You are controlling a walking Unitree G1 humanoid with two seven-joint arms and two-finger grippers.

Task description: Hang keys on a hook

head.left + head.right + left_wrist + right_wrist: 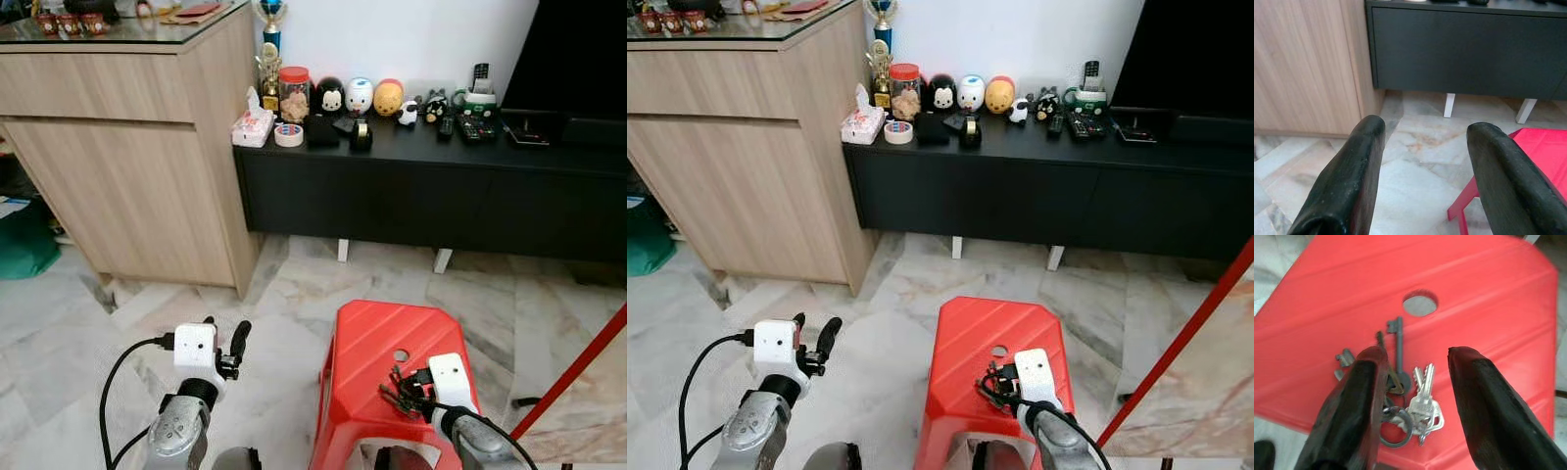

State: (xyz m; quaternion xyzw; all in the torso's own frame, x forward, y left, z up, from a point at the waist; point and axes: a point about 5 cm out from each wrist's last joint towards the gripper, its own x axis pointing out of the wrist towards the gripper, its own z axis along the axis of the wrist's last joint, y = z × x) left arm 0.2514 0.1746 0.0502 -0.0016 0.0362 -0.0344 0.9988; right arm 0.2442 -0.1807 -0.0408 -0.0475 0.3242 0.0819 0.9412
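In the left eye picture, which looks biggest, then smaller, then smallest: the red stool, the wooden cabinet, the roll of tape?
1. Wooden cabinet, biggest in the picture.
2. Red stool, smaller, though it sits nearer the camera, which makes it look larger than it would farther away.
3. Roll of tape, tiny on the black console.

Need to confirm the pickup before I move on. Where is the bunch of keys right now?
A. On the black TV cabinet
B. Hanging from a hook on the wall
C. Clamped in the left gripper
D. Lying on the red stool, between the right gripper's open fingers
D: the keys lie on the red stool, with the right gripper open around them, not closed.
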